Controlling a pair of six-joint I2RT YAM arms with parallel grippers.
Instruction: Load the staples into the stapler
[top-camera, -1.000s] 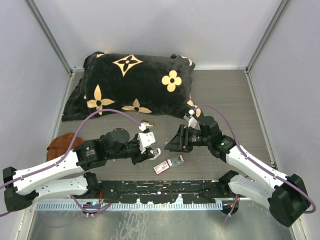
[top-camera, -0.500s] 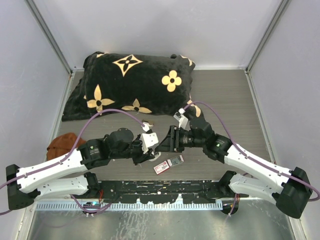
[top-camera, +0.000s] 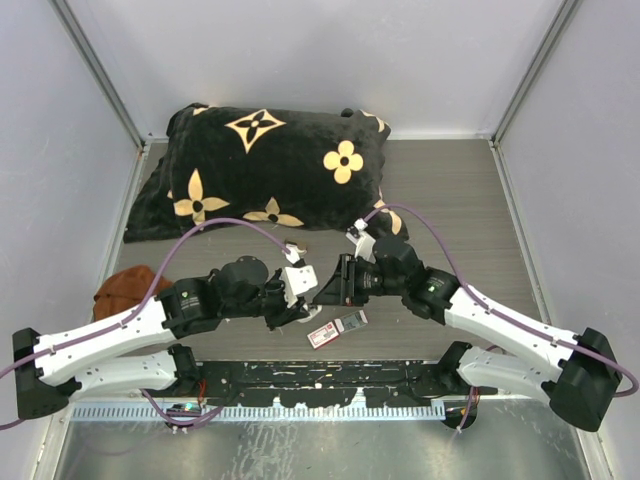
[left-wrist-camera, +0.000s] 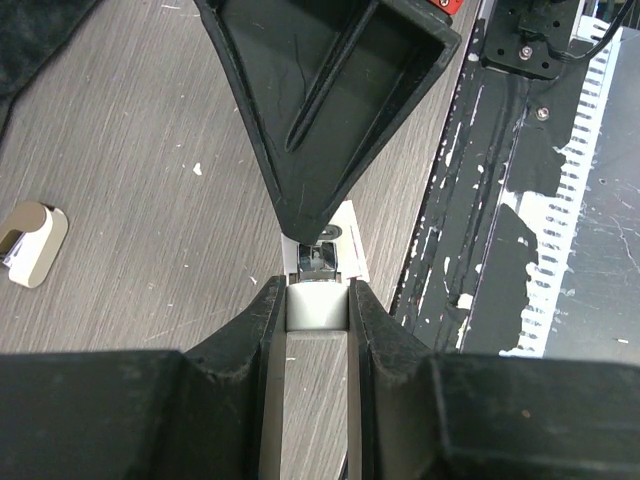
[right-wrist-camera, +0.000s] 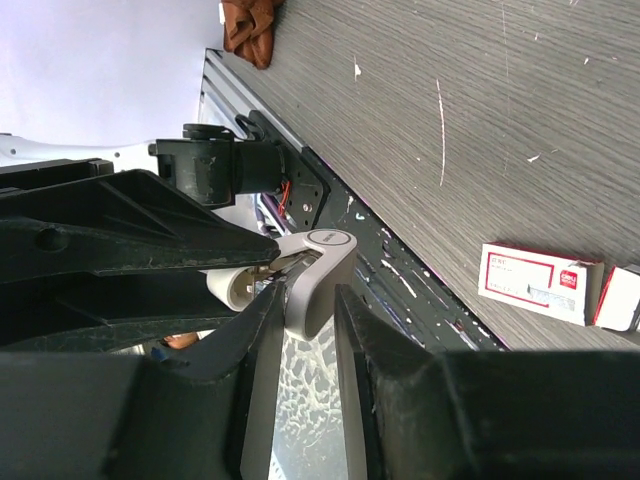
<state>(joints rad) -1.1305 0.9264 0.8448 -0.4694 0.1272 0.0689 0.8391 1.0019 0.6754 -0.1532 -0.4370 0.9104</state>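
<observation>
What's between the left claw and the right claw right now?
The grey stapler: the left claw grips its body, the right claw straddles its top arm. Both wrist views show it.

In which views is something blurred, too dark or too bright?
Top view: even light, sharp. Left wrist: own fingers dark and soft, table grain sharp. Right wrist: wall at upper left bright, featureless.

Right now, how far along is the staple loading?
Done: the stapler is clamped in the left gripper. In hand: the right gripper flanks its silver end, seemingly to open it; grip unclear. Left: the tray of staples sits slid out of the box on the table; no strip picked up yet.
</observation>
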